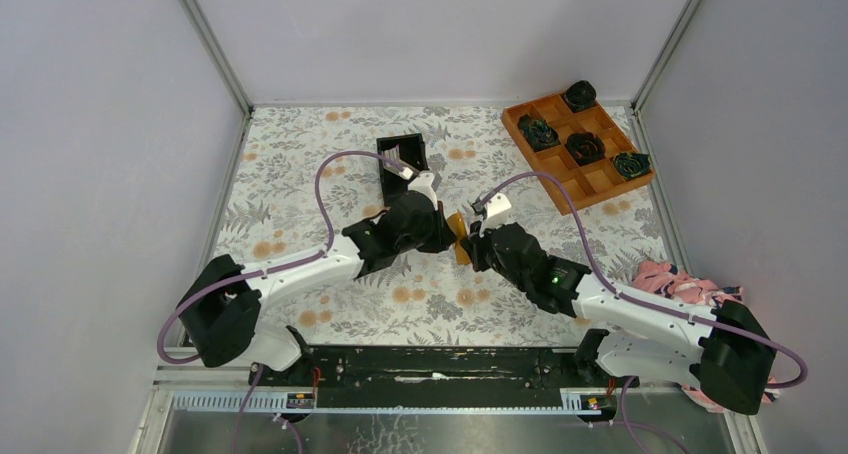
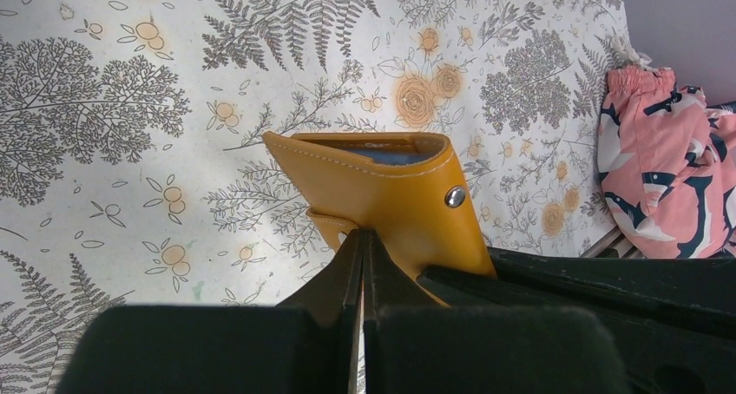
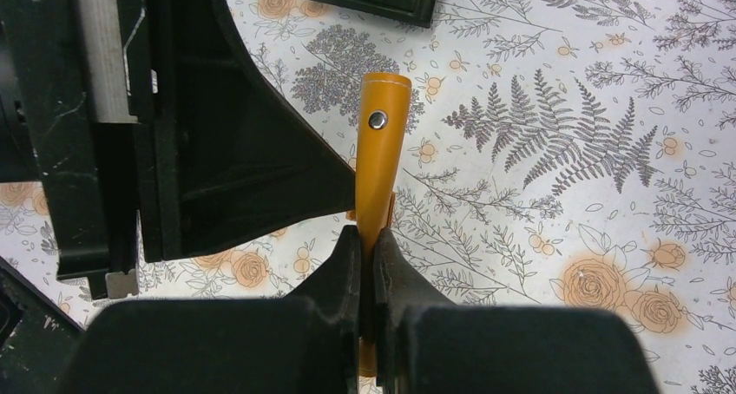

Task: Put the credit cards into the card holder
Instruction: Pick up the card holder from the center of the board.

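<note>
The left fingers [image 2: 334, 283] and the right fingers [image 3: 347, 265] both gripped the card holder [image 2: 391, 199]. Next, probably, they needed to pull it open.

- Card holder [image 2: 382, 199]: smooth, faintly glossy, leather-like orange skin with pale stitching.
- Snap [image 2: 455, 196]: shiny metal.
- Table cover [image 2: 130, 194]: matt, printed.
- Garment [image 2: 660, 151]: soft pink printed cloth.

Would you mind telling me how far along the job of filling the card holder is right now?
Done: the card holder is gripped, the left gripper and right gripper both shut on its orange flaps. In hand: it is parted slightly, with blue lining showing. Left: no card shows in it, and the pale credit cards seem to lie in the black bin, so every insertion is yet to do.
</note>
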### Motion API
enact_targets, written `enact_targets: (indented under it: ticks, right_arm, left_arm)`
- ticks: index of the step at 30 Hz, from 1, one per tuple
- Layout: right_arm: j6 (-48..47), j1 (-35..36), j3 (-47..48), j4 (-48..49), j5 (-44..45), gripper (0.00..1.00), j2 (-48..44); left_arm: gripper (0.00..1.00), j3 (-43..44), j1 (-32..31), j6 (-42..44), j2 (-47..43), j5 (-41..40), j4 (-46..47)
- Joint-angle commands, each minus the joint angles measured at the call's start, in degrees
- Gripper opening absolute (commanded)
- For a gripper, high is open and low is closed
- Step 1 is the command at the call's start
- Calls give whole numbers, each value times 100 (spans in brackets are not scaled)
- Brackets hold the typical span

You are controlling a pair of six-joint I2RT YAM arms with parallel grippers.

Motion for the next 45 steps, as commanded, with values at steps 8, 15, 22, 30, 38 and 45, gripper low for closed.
enact_targets:
  ticks: [8,15,22,30,38,45]
  right_arm:
    - [4,111,315,434,465,0,-454]
    - [22,106,316,304,656,0,-585]
    - [71,77,316,252,701,0,-513]
    - [584,-469,316,380,-354,0,-45]
    - [917,-1104,612,247,-2359,0,598]
    - [1262,-1233,525,554,-3911,0,990]
  left_arm:
    - [0,-409,-49,136,-44,-447,-331]
    - [0,-796,-62,5,-244,-760,-229]
    - [0,-858,-66,-116,-415,-994,-253]
    - [0,-1145,-62,-456,-1376,-1855,-261]
    - [20,-1212,-50,-325,-1871,-2435,150]
    - [68,-1197,334,153,-1554,-889,1045]
